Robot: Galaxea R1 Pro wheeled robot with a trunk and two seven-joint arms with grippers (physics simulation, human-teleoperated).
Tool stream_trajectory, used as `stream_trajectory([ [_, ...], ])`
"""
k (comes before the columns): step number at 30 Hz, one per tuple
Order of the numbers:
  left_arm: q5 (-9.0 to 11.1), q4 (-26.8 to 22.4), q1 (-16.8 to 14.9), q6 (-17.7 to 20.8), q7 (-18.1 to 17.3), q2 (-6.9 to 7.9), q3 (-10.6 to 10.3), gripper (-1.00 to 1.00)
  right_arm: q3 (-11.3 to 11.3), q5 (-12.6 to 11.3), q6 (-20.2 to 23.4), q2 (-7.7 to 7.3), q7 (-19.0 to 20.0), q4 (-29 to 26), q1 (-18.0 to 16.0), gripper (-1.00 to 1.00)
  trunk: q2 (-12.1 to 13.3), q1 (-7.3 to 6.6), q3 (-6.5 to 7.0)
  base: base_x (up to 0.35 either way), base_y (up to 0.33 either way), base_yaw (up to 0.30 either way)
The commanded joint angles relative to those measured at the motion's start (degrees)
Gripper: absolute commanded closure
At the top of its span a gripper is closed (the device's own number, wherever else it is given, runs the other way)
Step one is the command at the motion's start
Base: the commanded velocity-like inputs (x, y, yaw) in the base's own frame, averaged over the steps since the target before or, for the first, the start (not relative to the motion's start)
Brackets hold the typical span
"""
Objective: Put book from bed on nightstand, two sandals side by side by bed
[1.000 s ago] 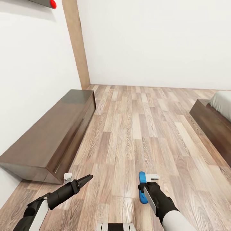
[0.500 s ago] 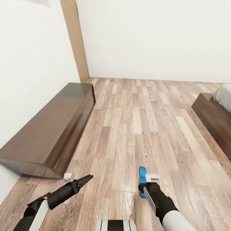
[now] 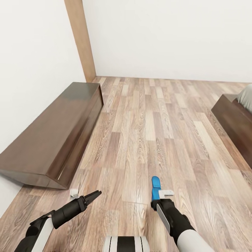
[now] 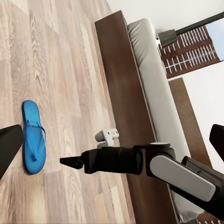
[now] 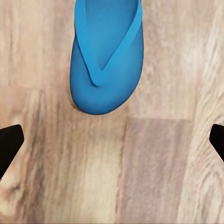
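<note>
Looking down over both arms, you have 1 blue sandal [image 3: 155, 184] lying flat on the wood-plank floor [image 3: 147, 133], straps up, just ahead of the right gripper [image 4: 70, 162]. From the right wrist, the sandal's rounded toe end, where the 2 straps meet, points toward the gripper. The 2 dark fingertips [image 5: 10, 144] sit at opposite edges of that picture with bare floor between them, so the jaws are spread wide and hold nothing. The sandal lies forward of the line between the tips, not inside it. The left wrist view shows the right gripper over the boards beside the sandal, not touching it.

Your left gripper [image 3: 93, 195] hangs low over the floor on the left, well apart from the sandal. In its own wrist view its fingers stand at opposite edges, so it is wide apart too and empty.

The bed [image 3: 233, 124], with its dark wooden frame and pale mattress [image 4: 154, 88], lies to your right, with a broad strip of floor separating it from the sandal. A long low dark wooden cabinet [image 3: 56, 140] runs along the white wall on your left.
</note>
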Motion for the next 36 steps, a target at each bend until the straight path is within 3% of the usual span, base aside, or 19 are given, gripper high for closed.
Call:
stream_trajectory([
  [1, 0.3, 0.0, 0.0, 0.5, -0.1, 0.01, 0.0, -1.0, 0.2, 0.0, 0.4, -0.04, -0.3, -0.1, 0.0, -1.0, 0.0, 0.01, -0.27, 0.0, 0.0, 0.0],
  [10, 0.3, 0.0, 0.0, 0.5, -0.1, 0.01, 0.2, -1.0, 0.2, 0.0, 0.4, -0.04, -0.3, -0.1, 0.0, -1.0, 0.0, 0.04, -0.49, 0.008, 0.0, 0.0],
  [36, 0.3, 0.0, 0.0, 0.4, 0.0, 0.01, 0.2, -1.0, 0.3, 0.0, 0.4, -0.04, -0.3, -0.1, 0.0, -1.0, 0.0, 0.04, -0.49, 0.133, 0.0, 0.0],
])
